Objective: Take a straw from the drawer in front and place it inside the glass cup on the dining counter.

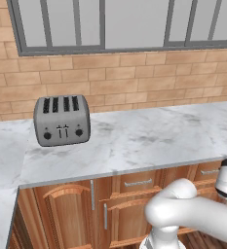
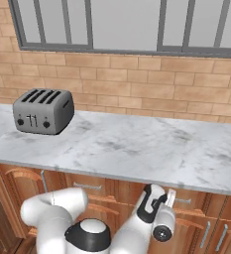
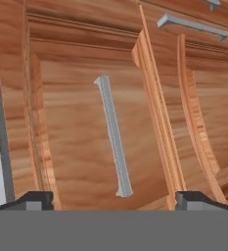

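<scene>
Wood: brown panel front of the drawer (image 3: 86,122) lies straight ahead of the gripper (image 3: 114,200), close, shut. The hand view is rolled, so the bar runs up and down here.
Left of gripper: toaster (image 1: 62,120) on the marble worktop (image 1: 149,136), well off to the left and above the hand.
Handle: silver drawer bar (image 3: 114,142) sits dead between the two finger tips, just ahead, not touching.
Gripper: jaws spread wide, nothing in them; both dark finger tips (image 3: 32,200) flank the bar with room either side.
Right of gripper: neighbouring cabinet handle (image 3: 191,27), down and to the right, well apart. Not the target.
Straw: not seen; presumably inside the shut drawer.
Step in hand (judgement): reach for the bar to pull the drawer open. Task barely begun.
Doing it well: keep the bar centred, advance straight until the pads pass around it, close across its thin side, then pull squarely out along the drawer's run.
</scene>
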You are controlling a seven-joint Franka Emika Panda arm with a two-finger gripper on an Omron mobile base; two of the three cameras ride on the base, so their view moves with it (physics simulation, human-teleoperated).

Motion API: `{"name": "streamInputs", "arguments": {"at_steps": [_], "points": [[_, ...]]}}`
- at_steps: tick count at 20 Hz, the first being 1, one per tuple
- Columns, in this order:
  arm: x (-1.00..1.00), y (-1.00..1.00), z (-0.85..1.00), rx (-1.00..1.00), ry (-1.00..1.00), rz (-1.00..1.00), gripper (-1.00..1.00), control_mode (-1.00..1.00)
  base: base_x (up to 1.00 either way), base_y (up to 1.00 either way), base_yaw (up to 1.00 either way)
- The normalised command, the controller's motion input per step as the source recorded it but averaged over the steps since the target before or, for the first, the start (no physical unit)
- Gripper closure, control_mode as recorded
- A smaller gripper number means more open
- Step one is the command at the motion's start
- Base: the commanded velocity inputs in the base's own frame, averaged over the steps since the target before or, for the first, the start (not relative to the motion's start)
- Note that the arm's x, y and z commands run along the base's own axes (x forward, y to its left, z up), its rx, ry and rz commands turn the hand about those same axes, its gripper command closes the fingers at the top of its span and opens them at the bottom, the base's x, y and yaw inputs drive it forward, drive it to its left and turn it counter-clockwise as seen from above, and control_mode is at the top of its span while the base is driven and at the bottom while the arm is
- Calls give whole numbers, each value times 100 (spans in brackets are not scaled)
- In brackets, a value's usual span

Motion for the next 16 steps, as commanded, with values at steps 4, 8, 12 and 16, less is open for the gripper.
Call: {"name": "streamInputs", "arguments": {"at_steps": [4,8,12,16], "points": [[19,-20,-16,0,0,0,-100,-100,0,0,0],[17,-15,-23,0,0,0,-100,-100,0,0,0],[12,-13,-27,0,-1,0,-100,-100,0,0,0],[11,-13,-24,0,-2,0,-100,-100,0,0,0]]}}
